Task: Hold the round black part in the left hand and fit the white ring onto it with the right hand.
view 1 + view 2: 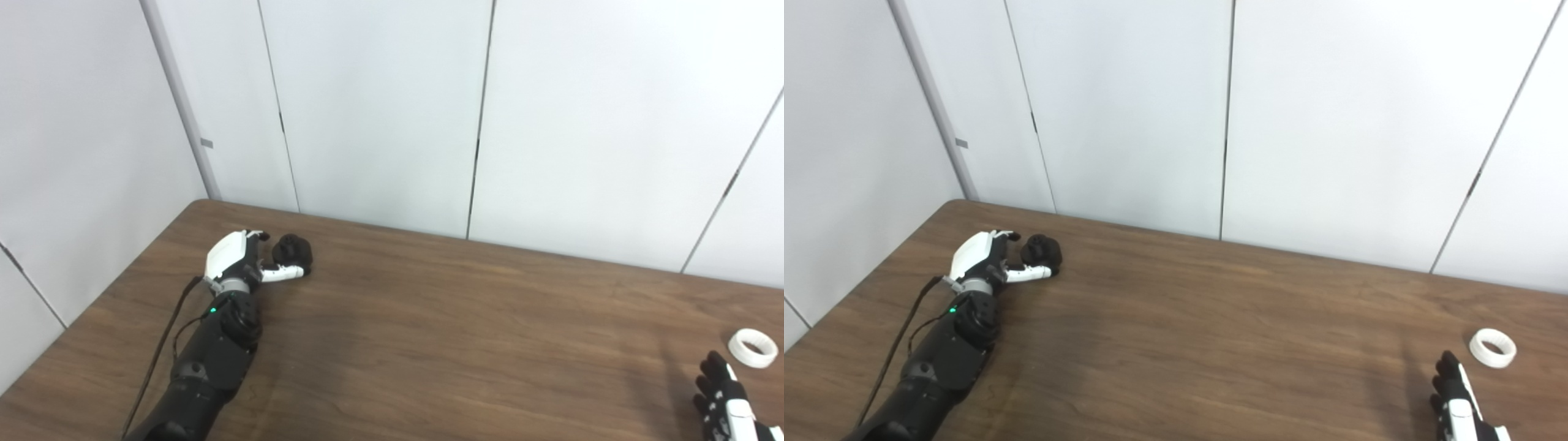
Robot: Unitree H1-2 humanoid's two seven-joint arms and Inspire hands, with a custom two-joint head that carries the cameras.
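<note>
The round black part (293, 248) rests on the brown table (429, 318) at the far left. My left hand (245, 260) lies right beside it, with the thumb (283, 273) stretched along the part's near side and the fingers (258, 236) curled just short of it; the hand looks open around the part, not closed on it. The white ring (753, 347) lies flat on the table at the right; it also shows in the right eye view (1492, 348). My right hand (726, 398) is at the bottom right corner, open and empty, its fingertips a little short of the ring.
White wall panels (380, 110) stand right behind the table's far edge. The table's left edge runs close to my left arm (208, 361), along which a black cable (159, 355) hangs.
</note>
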